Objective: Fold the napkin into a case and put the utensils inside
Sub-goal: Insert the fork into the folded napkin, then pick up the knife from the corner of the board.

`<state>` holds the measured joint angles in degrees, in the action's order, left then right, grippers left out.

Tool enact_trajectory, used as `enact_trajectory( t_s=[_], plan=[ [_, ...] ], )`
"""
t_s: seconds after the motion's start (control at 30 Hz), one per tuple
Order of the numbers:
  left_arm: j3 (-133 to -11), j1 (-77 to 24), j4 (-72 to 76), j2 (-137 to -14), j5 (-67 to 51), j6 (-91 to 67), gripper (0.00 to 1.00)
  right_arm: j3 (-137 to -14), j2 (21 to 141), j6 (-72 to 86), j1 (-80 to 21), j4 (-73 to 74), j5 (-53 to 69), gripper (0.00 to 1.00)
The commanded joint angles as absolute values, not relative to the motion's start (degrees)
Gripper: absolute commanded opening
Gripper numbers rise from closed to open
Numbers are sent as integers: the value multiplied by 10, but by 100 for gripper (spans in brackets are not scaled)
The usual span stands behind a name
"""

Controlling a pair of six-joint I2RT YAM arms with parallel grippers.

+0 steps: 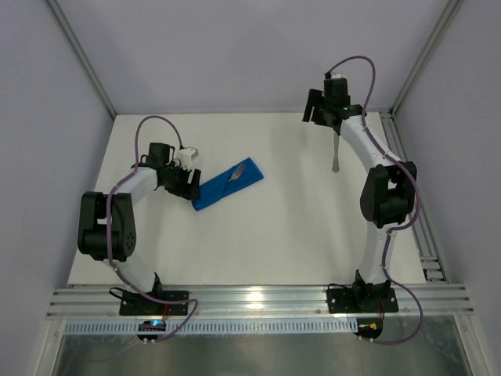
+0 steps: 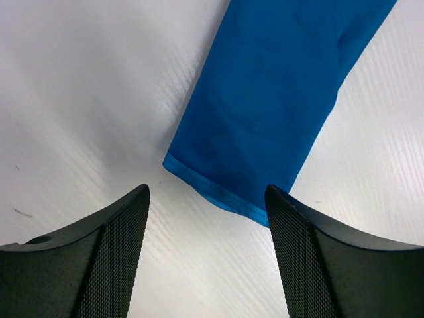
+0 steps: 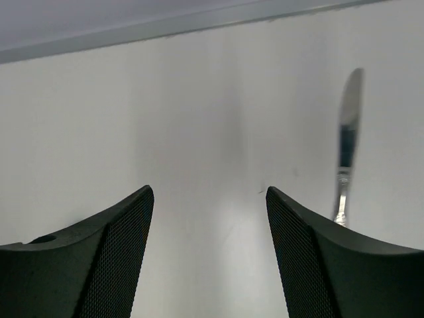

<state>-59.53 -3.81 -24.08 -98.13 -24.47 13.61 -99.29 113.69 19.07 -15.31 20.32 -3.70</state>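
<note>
Closest to the right wrist camera are the two black textured fingers of the right gripper (image 3: pixel 209 192). They are spread wide, with only bare white table (image 3: pixel 199 119) between them. The left gripper (image 2: pixel 207 192) is spread just as wide and also holds nothing.

The knife (image 3: pixel 344 146) lies flat on the table beyond the right gripper's right finger (image 3: pixel 318 265) and outside the gap. Its blade tip points away from the wrist camera and its handle runs back until the finger hides it. Its long axis runs roughly straight ahead of the gripper, so the fingers would close across its thin width, not along its length. From above, the knife lies on the far right of the table, close under the right wrist.

The case (image 1: pixel 227 186), a narrow folded strip of bright blue napkin, lies on the left half of the table, well apart from the knife. It runs diagonally from near left to far right. The hemmed near end of the case sits just ahead of the left gripper's open fingers. A slim silver piece that we take to be the fork (image 1: pixel 237 174) lies along the far half of the case. We cannot tell whether it is tucked in or only resting on top.

We judge that the knife falls to the right arm, which is much the nearer. The coming move turns on that sideways offset: the gripper must shift towards its right finger until the handle sits between the jaws.
</note>
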Motion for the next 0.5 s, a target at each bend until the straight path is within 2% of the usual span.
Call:
enact_trajectory(
  t_s=[0.0,0.27,0.47],
  plan=[
    [-608,-33,-250,-941,-243,158,73,-1105,1207,67,-98,414,-50,73],
    [-613,-34,-270,-920,-236,166,75,-1235,1347,56,-18,496,-59,74],
    [-613,-33,-270,-923,-244,161,76,-1222,1377,27,-14,507,-61,73]
  ],
)
